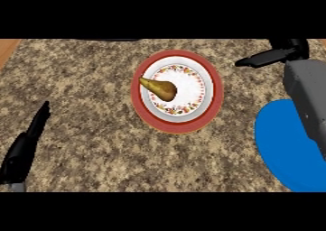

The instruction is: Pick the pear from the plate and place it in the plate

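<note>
Pear (pixel 161 88): count one, brown-yellow, lying on its side in the red-rimmed plate (pixel 213 67), which serves as landmark for all positions below. Narrow stem end points toward this plate's left rim, and the fat end sits near the centre of the white, flower-patterned inner area. Nothing touches the pear except the plate under it. Plates: count two. Second one is the blue plate (pixel 278 144), plain, to the lower right of the red-rimmed plate and apart from it, with bare counter between them; its right part is hidden by the right forearm and cut by the view's edge. Both plates rest on the speckled granite counter (pixel 92 113); wood strips show at the far left and far right corners. Hands: count two. Right hand (pixel 272 56) is to the upper right of the red-rimmed plate, off its rim, fingers stretched out straight toward the plate, holding nothing; no contact seen with the plate. Left hand (pixel 25 149) is well away to the lower left of the red-rimmed plate, near the view's left edge, fingers straight and together, pointing up, at rest, holding nothing.
</note>
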Available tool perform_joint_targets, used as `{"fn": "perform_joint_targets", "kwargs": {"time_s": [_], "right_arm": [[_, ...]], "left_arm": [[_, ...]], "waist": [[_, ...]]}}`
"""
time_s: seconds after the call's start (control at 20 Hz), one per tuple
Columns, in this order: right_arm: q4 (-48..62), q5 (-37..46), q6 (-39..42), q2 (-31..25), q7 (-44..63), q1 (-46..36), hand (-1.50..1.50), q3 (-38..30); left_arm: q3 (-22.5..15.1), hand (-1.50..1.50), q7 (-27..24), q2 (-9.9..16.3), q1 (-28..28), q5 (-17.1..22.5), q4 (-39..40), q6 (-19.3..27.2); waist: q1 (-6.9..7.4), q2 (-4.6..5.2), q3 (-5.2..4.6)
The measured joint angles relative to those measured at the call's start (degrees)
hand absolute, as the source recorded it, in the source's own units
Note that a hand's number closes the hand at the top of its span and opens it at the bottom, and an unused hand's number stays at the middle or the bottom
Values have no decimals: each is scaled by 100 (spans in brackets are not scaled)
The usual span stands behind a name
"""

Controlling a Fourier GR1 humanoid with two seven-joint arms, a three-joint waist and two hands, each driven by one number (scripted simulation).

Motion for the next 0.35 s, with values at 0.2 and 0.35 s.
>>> {"fn": "perform_joint_targets", "kwargs": {"time_s": [0.2, 0.35], "right_arm": [[313, 79, 227, -357, -452, 30, -150, -32], [524, 100, 456, -652, -578, -21, -150, -75]], "left_arm": [[6, 0, 18, -8, -102, 14, 16, -22], [-23, 0, 51, -25, -133, -10, 4, -29]], "waist": [[78, 37, 3], [116, 51, 7]]}}
